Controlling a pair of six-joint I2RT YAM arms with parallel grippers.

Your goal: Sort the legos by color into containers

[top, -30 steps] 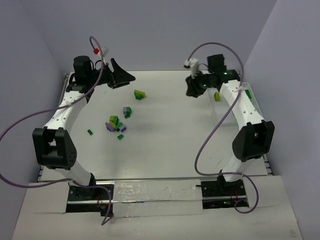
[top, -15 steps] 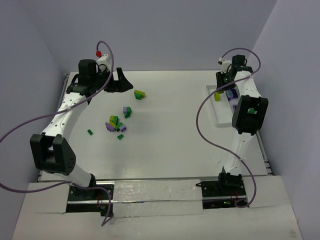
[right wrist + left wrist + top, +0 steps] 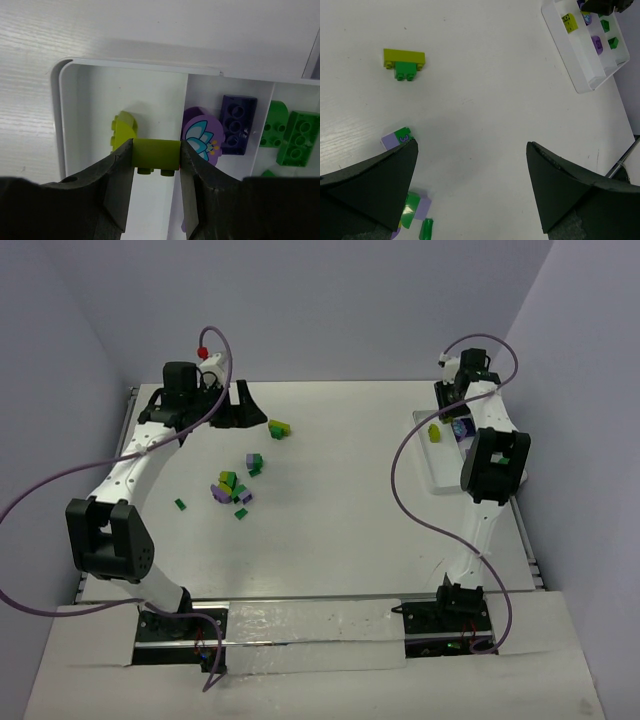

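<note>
My right gripper [image 3: 156, 150] is shut on a yellow-green lego [image 3: 155, 156] and holds it just above the left compartment of the white container [image 3: 58, 105], at the divider. One yellow-green lego [image 3: 122, 133] lies in that compartment. Purple legos [image 3: 237, 123] lie in the middle compartment and green ones [image 3: 295, 137] in the right. In the top view that gripper [image 3: 455, 416] is over the container [image 3: 440, 466] at the far right. My left gripper [image 3: 243, 410] is open and empty above the table [image 3: 472, 145]. Loose legos [image 3: 232, 490] lie in a cluster nearby.
A yellow-green and green stacked lego [image 3: 279, 428] lies alone beyond the cluster and shows in the left wrist view [image 3: 404, 63]. A single dark green lego [image 3: 180, 504] lies left of the cluster. The container [image 3: 572, 75] sits near the table's right edge.
My right arm has swung from the table's far middle to over the container at the far right, with the yellow-green lego in it. My left gripper has shifted slightly.
</note>
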